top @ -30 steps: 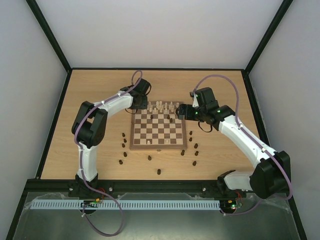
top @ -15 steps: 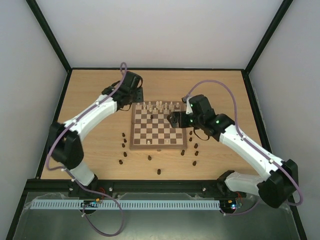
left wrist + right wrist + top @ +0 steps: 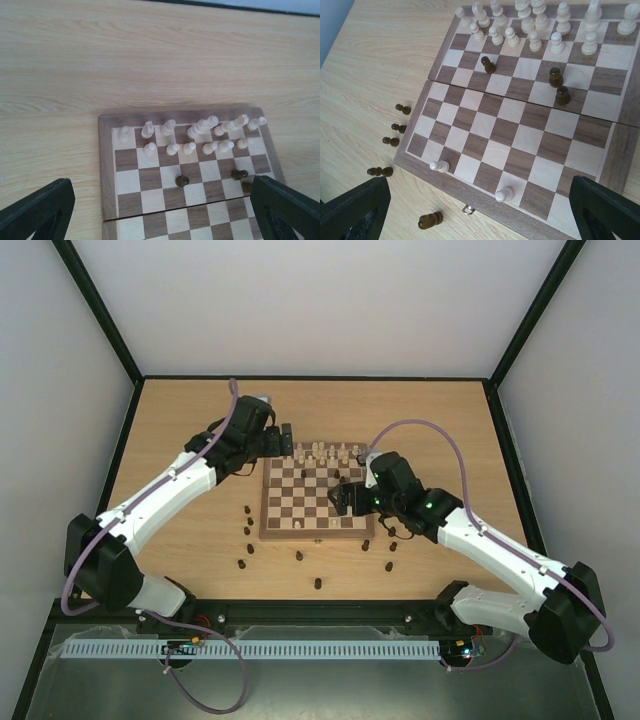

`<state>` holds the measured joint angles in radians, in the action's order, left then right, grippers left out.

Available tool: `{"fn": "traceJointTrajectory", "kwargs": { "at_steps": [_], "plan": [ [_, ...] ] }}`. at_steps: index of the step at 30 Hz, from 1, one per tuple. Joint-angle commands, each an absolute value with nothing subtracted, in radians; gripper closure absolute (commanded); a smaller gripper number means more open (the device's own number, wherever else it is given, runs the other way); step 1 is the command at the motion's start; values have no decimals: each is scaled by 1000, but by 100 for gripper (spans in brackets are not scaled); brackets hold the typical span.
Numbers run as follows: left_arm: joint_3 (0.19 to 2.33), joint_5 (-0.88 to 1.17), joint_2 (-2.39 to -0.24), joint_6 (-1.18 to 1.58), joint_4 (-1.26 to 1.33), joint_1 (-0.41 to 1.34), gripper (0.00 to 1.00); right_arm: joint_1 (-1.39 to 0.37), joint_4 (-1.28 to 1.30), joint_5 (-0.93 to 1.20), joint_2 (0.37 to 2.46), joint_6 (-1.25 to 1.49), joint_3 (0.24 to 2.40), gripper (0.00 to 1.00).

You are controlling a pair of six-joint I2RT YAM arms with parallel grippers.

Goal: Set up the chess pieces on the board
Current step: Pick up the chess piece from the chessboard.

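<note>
The board (image 3: pixel 285 531) lies mid-table, with its clasp (image 3: pixel 466 209) on the near frame. Cream chess pieces (image 3: pixel 172 149) fill its two far rows. Three dark pieces (image 3: pixel 555 77) stand near mid-board and two cream pawns (image 3: pixel 439 166) stand on the near row. My left gripper (image 3: pixel 284 443) hangs over the board's far-left corner, open, with nothing between its fingers (image 3: pixel 42 207). Over the board's right side my right gripper (image 3: pixel 346 498) is also open and holds nothing, its fingers (image 3: pixel 607 207) wide apart.
Several dark pieces lie loose on the table: a column left of the board (image 3: pixel 248 530), some in front (image 3: pixel 318 584) and some to the right (image 3: pixel 392 547). Black frame rails border the table (image 3: pixel 180 430).
My left gripper has opened and that arm has stretched out low to the left. The right gripper has come from the board's far-right corner inward over the board's right side.
</note>
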<state>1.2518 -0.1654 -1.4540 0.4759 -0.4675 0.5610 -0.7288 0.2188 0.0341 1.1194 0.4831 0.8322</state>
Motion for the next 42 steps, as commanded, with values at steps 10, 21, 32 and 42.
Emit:
{"fn": "traceJointTrajectory", "kwargs": {
  "at_steps": [10,21,32,42],
  "plan": [
    [1210,-140,-1349,489,-399,574,1,-735,196,-80,1028,575,778,1],
    [1007,-110,-1166,503,-335,571,1,-733,236,-243,952,526,887,1],
    [967,-67,-1149,483,-342,570,0,-726,488,-355,1398,441,1290,0],
    [945,-9,-1183,494,-309,580,0,-595,559,-181,1643,421,1522,18]
  ]
}}
